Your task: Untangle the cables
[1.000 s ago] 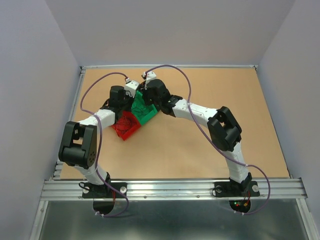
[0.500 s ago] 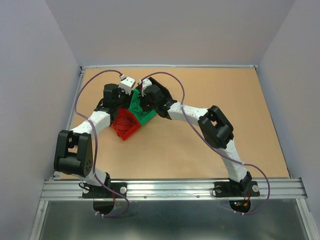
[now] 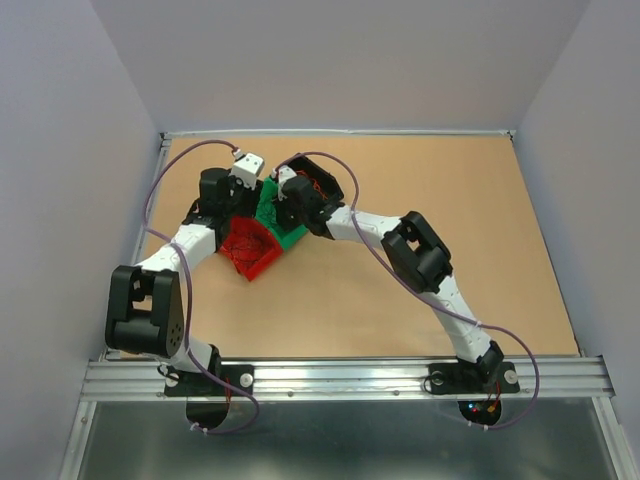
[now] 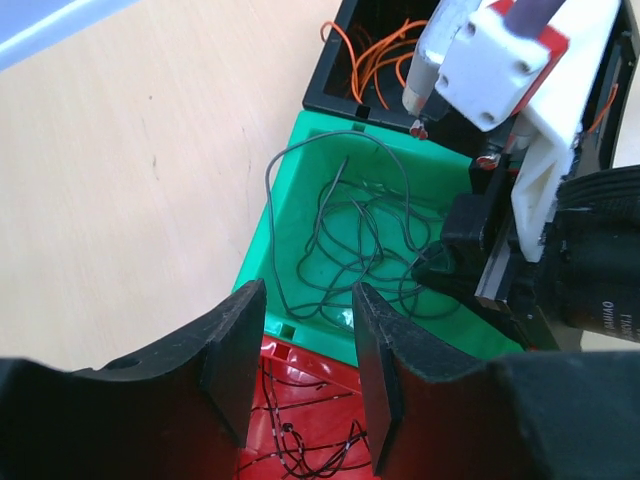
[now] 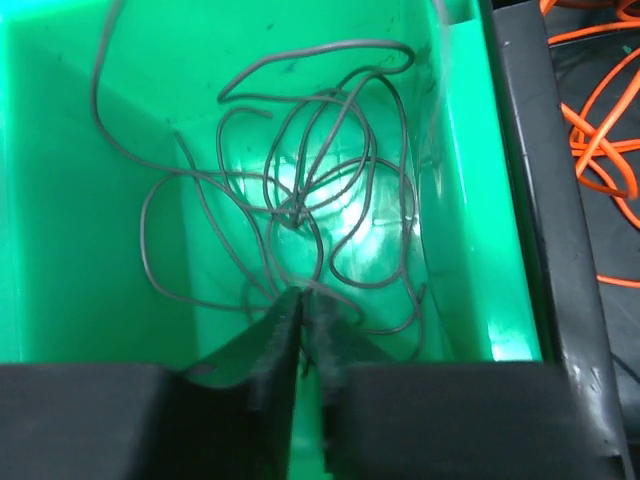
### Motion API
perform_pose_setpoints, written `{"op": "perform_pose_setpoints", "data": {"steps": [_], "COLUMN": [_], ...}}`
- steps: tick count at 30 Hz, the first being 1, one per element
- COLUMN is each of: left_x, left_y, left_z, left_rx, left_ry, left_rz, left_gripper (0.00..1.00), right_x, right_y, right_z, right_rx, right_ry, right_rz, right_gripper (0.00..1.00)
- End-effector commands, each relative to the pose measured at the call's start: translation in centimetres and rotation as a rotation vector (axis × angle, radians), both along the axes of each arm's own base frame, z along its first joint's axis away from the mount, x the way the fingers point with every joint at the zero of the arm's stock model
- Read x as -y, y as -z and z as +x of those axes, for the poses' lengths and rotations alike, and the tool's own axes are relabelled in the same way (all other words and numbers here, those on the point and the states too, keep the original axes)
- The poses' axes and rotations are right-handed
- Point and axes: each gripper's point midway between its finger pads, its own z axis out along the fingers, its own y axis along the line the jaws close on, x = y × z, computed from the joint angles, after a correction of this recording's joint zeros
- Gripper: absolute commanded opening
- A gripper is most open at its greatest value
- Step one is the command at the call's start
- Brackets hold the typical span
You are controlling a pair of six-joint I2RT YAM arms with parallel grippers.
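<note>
Teasing the cables (image 4: pixel 360 240) apart looks best done one strand at a time: take a single outer loop, lift it slowly and straight up, and stop if the rest of the bundle rises with it. The dark grey wire (image 5: pixel 300 200) lies in loose overlapping loops on the floor of the green bin (image 5: pixel 60 200), one end climbing the wall. The orange wires (image 4: pixel 375 60) sit in the black bin (image 4: pixel 330 100) just behind, and thin dark strands (image 4: pixel 300 430) lie in the red bin (image 3: pixel 252 252) in front. The right gripper (image 5: pixel 300 305) is down inside the green bin with its fingers pressed together, tips at the near edge of the grey loops. Whether a strand is caught between them I cannot tell. The left gripper (image 4: pixel 307 300) hovers over the seam between the red and green bins, jaws parted and nothing between them. The green bin touches both other bins on the brown table (image 3: pixel 420 200).
</note>
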Motion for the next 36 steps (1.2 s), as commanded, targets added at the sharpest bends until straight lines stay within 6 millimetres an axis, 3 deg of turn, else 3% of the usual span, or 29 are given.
{"op": "perform_pose_setpoints", "data": {"steps": [1, 3, 7, 11, 12, 17, 22, 26, 28, 29, 33, 36], "left_x": [0.0, -0.3, -0.8, -1.2, -1.3, -1.5, -1.5, -1.5, -1.5, -1.4, -1.5, -1.3], "left_y": [-0.4, -0.1, 0.1, 0.1, 0.1, 0.3, 0.2, 0.1, 0.1, 0.0, -0.2, -0.5], "left_z": [1.3, 1.7, 2.2, 2.3, 2.3, 2.5, 2.4, 2.2, 2.2, 2.2, 1.9, 1.7], "left_rx": [0.022, 0.022, 0.02, 0.024, 0.022, 0.018, 0.019, 0.022, 0.021, 0.023, 0.029, 0.035], "left_ry": [-0.002, -0.019, -0.035, -0.041, -0.041, -0.044, -0.04, -0.035, -0.036, -0.034, -0.033, -0.022], "left_rz": [0.0, 0.011, 0.014, 0.01, 0.008, 0.004, -0.002, -0.004, -0.005, -0.005, -0.007, -0.011], "left_gripper": [0.51, 0.51, 0.51, 0.51, 0.51, 0.52, 0.51, 0.51, 0.51, 0.51, 0.51, 0.51], "right_x": [-0.5, -0.6, -0.4, 0.0, 0.1, 0.9, 1.1, 1.2, 1.2, 1.4, 2.4, 4.0], "right_y": [-6.2, -7.4, -10.5, -12.1, -12.2, -13.5, -13.3, -12.9, -12.8, -12.6, -12.8, -12.7], "right_z": [-0.4, -0.5, -0.6, -0.7, -0.7, -0.4, 0.3, 0.8, 0.9, 1.1, 1.4, 2.0], "right_rx": [0.065, 0.079, 0.113, 0.137, 0.139, 0.167, 0.186, 0.187, 0.191, 0.191, 0.21, 0.224], "right_ry": [-0.027, -0.028, -0.025, -0.005, -0.002, 0.036, 0.053, 0.071, 0.078, 0.086, 0.129, 0.186], "right_rz": [0.054, 0.068, 0.101, 0.108, 0.108, 0.106, 0.086, 0.074, 0.068, 0.062, 0.034, -0.001], "right_gripper": [0.23, 0.31, 0.35, 0.56, 0.57, 0.57, 0.57, 0.37, 0.34, 0.34, 0.58, 0.54]}}
